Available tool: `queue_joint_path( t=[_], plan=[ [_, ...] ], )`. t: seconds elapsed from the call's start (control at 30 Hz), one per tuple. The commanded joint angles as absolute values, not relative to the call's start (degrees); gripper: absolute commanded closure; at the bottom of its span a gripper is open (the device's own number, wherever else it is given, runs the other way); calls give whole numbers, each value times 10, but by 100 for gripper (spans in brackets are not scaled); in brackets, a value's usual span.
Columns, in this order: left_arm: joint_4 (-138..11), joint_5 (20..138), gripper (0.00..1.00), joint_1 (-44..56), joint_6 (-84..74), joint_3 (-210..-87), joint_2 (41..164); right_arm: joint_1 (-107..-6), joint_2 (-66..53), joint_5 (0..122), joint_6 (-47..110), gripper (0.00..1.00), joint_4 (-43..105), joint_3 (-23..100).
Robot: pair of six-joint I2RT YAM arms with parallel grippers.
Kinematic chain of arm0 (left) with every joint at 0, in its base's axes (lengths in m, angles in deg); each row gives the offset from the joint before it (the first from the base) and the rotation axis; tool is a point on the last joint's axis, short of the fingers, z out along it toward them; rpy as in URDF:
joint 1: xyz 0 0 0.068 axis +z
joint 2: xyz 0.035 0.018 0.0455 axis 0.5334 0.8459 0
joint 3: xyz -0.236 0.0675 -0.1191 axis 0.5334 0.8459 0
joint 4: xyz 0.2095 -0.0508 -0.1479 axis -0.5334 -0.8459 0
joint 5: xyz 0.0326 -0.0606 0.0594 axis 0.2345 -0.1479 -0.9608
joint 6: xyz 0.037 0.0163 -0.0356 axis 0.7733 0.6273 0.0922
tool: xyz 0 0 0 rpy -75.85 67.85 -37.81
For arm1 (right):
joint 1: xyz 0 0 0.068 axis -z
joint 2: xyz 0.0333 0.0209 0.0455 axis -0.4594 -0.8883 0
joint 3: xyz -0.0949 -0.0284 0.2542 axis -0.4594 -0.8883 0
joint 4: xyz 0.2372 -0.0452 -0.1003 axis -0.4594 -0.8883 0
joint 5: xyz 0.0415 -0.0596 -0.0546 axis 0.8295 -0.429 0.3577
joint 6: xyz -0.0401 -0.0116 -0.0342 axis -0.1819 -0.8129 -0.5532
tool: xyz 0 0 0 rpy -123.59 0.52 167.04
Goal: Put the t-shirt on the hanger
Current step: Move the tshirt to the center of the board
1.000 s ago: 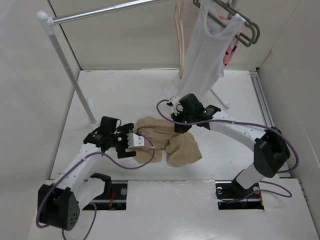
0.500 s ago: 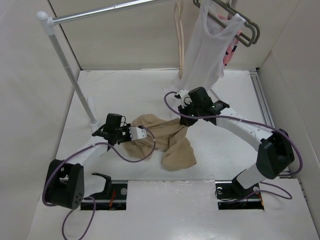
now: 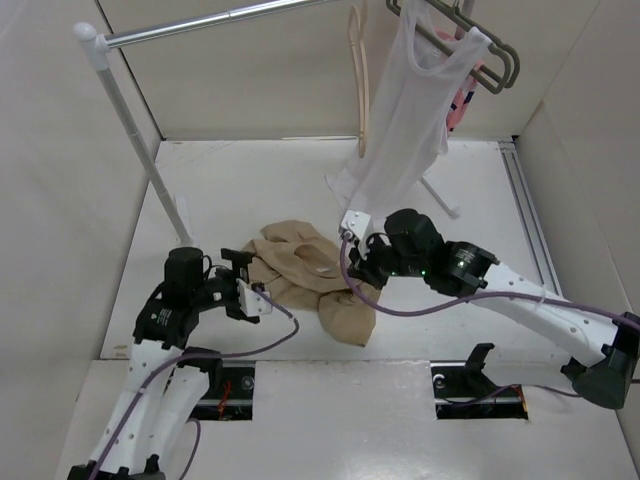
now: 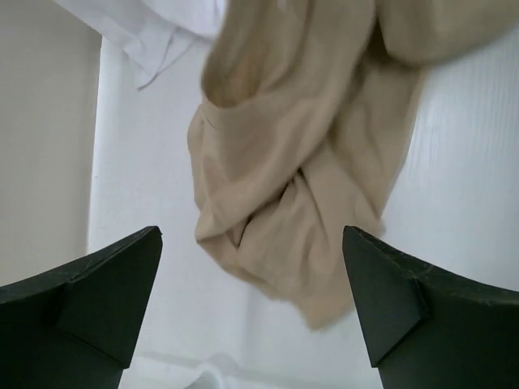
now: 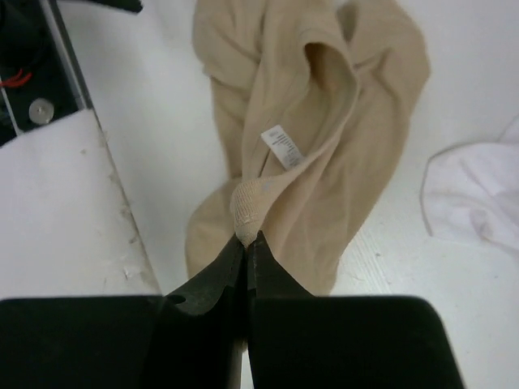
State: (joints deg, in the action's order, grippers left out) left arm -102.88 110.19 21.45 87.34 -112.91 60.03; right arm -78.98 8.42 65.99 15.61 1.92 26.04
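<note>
**Current step:** acquiring the t-shirt [image 3: 305, 270] for transfer to the hanger [image 3: 357, 75].

**Location of parts:** The t-shirt lies crumpled on the desk [image 3: 250, 180], between the two arms. The hanger hangs from the rail [image 3: 200, 25] at the back, well apart from the garment. It is just beside a white tank top [image 3: 405, 110] carried on a grey-green hanger [image 3: 470, 45].

**Right hand** [image 5: 246, 241]: closed, pinching the ribbed collar near the sewn-in label [image 5: 281, 146].

**Left hand** [image 4: 251, 235]: jaws wide, holding nothing. A bunched fold of the t-shirt lies ahead of the fingers, in line with the gap.

**Next move (judgement):**
1. You will likely need a second grip with the left hand, on the collar or a shoulder, so that the neck opening can be spread.
2. Lift the garment off the desk and carry it to the hanger.

**Caution:** check that the right-hand pinch has not taken both collar layers, since that would hold the opening closed.
</note>
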Motion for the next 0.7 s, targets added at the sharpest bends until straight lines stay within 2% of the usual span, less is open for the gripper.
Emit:
queue_joint_path(
  t=[0.0,0.1,0.2,0.33,0.5,0.6,0.63,0.67],
  plan=[
    [-907,1186,9,212,642,-1123,607,-820,77,658,158,100,41,241],
    [-873,1204,18,202,596,-1151,710,-840,72,653,171,100,46,229],
    [-867,1180,18,154,580,-1193,801,-840,72,659,179,100,58,200],
    [-813,1161,13,128,542,-1211,916,-847,91,648,201,100,69,168],
    [-758,1121,12,75,582,-1205,949,-852,97,636,214,100,94,154],
    [-738,1071,31,60,619,-1190,976,-852,97,631,219,100,94,148],
    [-732,1055,50,60,637,-1184,982,-852,103,625,219,100,94,148],
    [-732,1055,64,60,644,-1184,989,-852,103,625,219,100,94,148]
  ],
)
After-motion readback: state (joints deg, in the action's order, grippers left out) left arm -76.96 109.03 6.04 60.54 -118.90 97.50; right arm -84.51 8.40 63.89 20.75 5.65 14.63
